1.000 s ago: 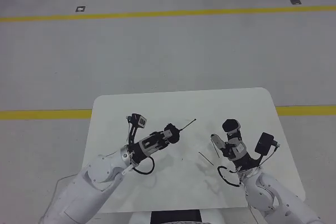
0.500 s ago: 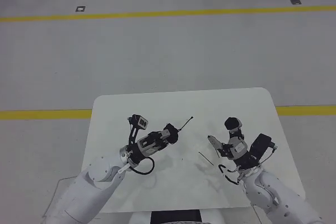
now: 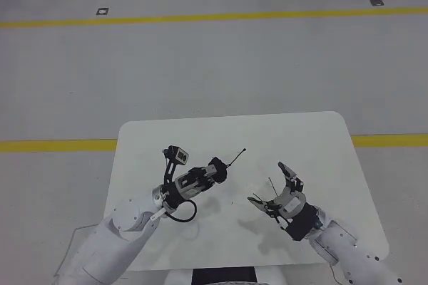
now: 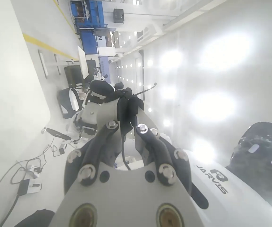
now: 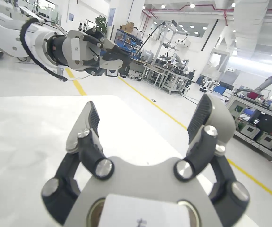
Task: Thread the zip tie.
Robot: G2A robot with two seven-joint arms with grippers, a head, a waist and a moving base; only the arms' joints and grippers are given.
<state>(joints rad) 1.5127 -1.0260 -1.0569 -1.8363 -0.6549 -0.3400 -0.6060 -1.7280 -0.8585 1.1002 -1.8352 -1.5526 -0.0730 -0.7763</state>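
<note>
The zip tie (image 3: 235, 157) is being held clear of the white table (image 3: 200, 135), above its middle, as a thin black strip. One end is being pinched in the left gripper (image 3: 219, 169). The free length is being pointed away from the robot and toward the right arm's side. In the left wrist view the strip (image 4: 145, 90) is being shown running out past the fingertips, with a small thickened tip at its far end. The left gripper's fingers are being pressed together on the tie, and their black pads (image 4: 126, 112) are being closed around the grip point.

The right gripper (image 3: 267, 185) is being held over the table on the robot's right, nearer the robot's edge than the tie. Its fingers are being kept spread wide, and in the right wrist view the ribbed pads (image 5: 93, 118) are being turned toward each other across an open gap. The tie's free tip and the right gripper are being kept apart, with bare table showing between them. The right gripper is being held clear of the surface.

A black cable loop (image 3: 187, 214) is being carried at the left arm's wrist. Two yellow floor lines (image 3: 214, 16) are being shown beyond the table, one of them passing behind it. Workbenches (image 5: 164, 76) are being shown in the hall behind.
</note>
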